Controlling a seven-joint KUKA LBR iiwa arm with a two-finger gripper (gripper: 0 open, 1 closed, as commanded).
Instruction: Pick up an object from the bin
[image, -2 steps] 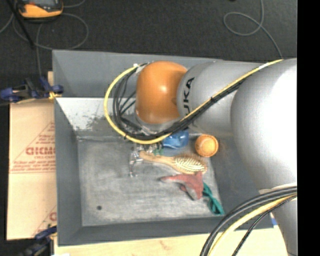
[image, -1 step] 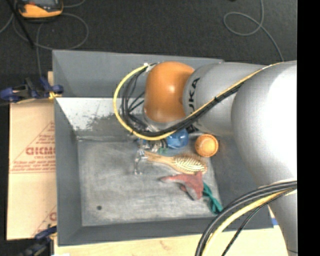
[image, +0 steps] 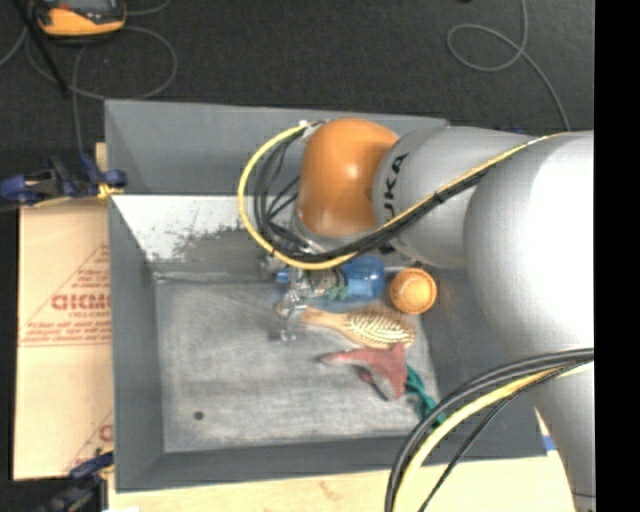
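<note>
Gripper (image: 289, 312) hangs low over the bin (image: 200, 380) floor; I cannot tell if it is spread or closed. Just right of it lies a wooden brush (image: 366, 327), its handle end pointing at the gripper. Further right are a blue block (image: 364, 278) and an orange ball (image: 412, 290). This looks like the reaching step. Next it should settle round the handle, close, and lift.

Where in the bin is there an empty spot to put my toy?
The left half of the bin is bare, from its left wall across to the gripper. The right side is crowded: a wooden hairbrush, a blue thing, an orange round thing and a pink thing bunch under the arm.
</note>
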